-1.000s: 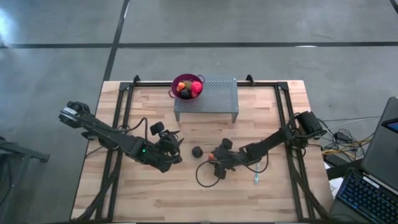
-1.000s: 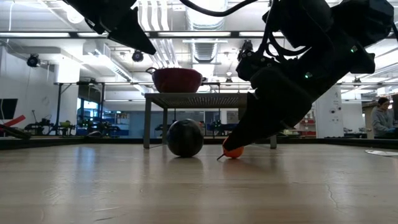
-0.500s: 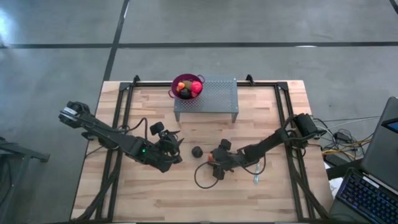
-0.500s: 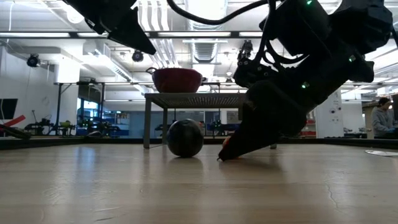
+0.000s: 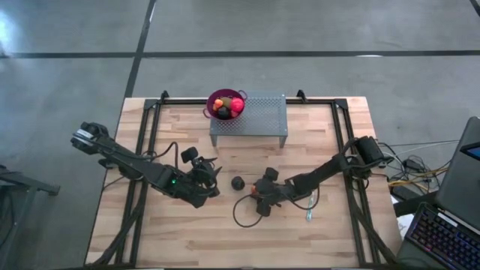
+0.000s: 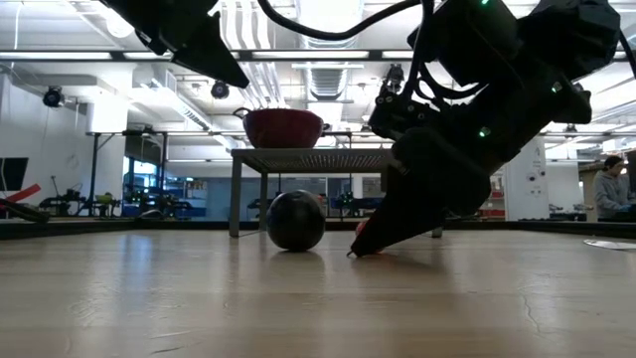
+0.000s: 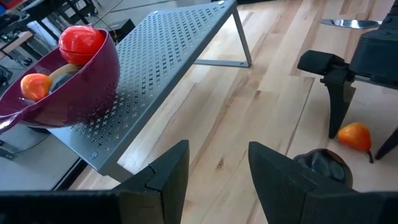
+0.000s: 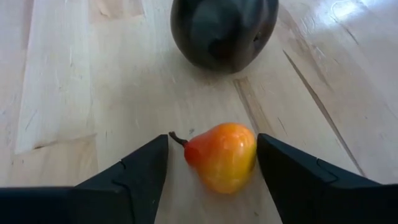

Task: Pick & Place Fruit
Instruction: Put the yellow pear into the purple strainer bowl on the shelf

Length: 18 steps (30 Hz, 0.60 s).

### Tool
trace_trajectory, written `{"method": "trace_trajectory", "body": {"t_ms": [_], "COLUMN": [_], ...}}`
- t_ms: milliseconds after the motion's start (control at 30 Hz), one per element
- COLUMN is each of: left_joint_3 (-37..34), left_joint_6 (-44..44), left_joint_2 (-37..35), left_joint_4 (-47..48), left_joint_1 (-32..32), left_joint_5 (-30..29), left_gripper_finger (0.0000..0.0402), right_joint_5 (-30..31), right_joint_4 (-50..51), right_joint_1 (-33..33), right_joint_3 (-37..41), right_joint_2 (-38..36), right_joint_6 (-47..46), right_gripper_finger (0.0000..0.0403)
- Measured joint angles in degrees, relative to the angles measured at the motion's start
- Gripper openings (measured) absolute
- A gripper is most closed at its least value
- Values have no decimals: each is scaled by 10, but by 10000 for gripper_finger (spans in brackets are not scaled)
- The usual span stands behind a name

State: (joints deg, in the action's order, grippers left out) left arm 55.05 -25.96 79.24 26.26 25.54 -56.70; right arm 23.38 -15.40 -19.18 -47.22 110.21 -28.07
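Note:
A small orange-red pear-shaped fruit (image 8: 224,158) lies on the table between the open fingers of my right gripper (image 8: 213,140), which slants down at it (image 5: 257,192). A dark ball (image 5: 238,182) rests on the wood just beyond it (image 8: 222,31). My left gripper (image 5: 212,178) hovers open to the left of the dark ball, touching nothing (image 7: 217,180). The purple bowl (image 5: 226,103) stands on a perforated metal stand (image 5: 259,116) and holds a red ball (image 7: 81,42), an orange piece (image 7: 34,86) and a dark one. My right gripper stands astride the orange fruit's body (image 8: 249,155), slanting down from the table's right. One finger (image 8: 292,174) is right beside the fruit's side; I cannot tell whether it touches. The fruit rests on the table.
A slim teal stick (image 5: 308,214) lies on the table near my right arm. A black cable loops over the wood below the right gripper (image 5: 244,217). A laptop (image 5: 457,202) sits past the table's right edge. Bare wood lies along the near edge.
My right gripper has moved down, over the orange fruit. In the low view the fruit, plainly seen a second ago, is now mostly hidden behind the gripper. The dark ball has stayed in place.

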Motion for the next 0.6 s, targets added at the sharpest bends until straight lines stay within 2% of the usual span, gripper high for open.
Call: {"method": "trace_trajectory", "body": {"t_ms": [600], "left_joint_3": [0], "left_joint_6": [-2], "left_joint_2": [0], "left_joint_4": [-2], "left_joint_1": [0], "left_joint_5": [0], "left_gripper_finger": [172], "right_joint_5": [2], "right_joint_4": [1], "right_joint_1": [0], "right_joint_3": [1], "right_joint_2": [-1], "right_joint_6": [0], "right_gripper_finger": [181]}}
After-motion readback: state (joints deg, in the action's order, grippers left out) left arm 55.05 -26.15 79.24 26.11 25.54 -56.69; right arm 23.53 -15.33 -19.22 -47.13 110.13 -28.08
